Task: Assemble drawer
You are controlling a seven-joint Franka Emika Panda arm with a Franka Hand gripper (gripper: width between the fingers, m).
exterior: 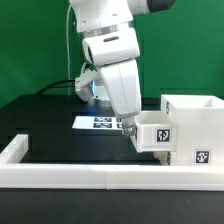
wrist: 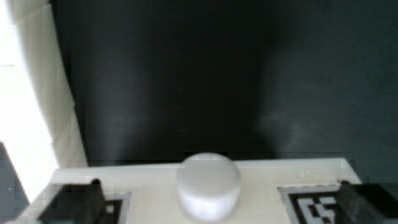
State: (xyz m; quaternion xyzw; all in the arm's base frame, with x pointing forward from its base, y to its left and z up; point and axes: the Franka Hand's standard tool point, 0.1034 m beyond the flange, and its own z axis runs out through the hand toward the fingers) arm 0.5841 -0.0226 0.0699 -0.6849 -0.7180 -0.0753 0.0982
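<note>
- Desk [exterior: 45, 125] surface is black and carries everything; it fills most of the wrist view as a dark plane [wrist: 214, 80].
- White robot arm [exterior: 112, 45] comes down from the top of the exterior view, its body angled toward the exterior view's right and ending low over the desk.
- Low white border wall [exterior: 70, 177] runs along the near edge of the desk, with a short return at the exterior view's left [exterior: 15, 150]; a pale strip along one side of the wrist view [wrist: 39, 80] may be the same wall, though I cannot tell for sure.
- Drawer housing [exterior: 195, 130] stands at the exterior view's right, a tall white box, open at the top, with 1 square tag on its lower front face.
- Tray [exterior: 152, 130] sticks out of the housing's side toward the exterior view's left, partly inserted, with 1 tag on its front face; in the wrist view its white top edge [wrist: 267, 172] shows with 2 tags at the corners.
- Marker board [exterior: 97, 121] lies flat on the desk behind the arm, partly hidden by it.
- End effector [exterior: 129, 128] sits right at the tray's outer end; its fingers are apart, not clamped on the tray.
- Rounded white knob-like shape [wrist: 208, 185] sits at the middle of the tray edge in the wrist view, blurred.
</note>
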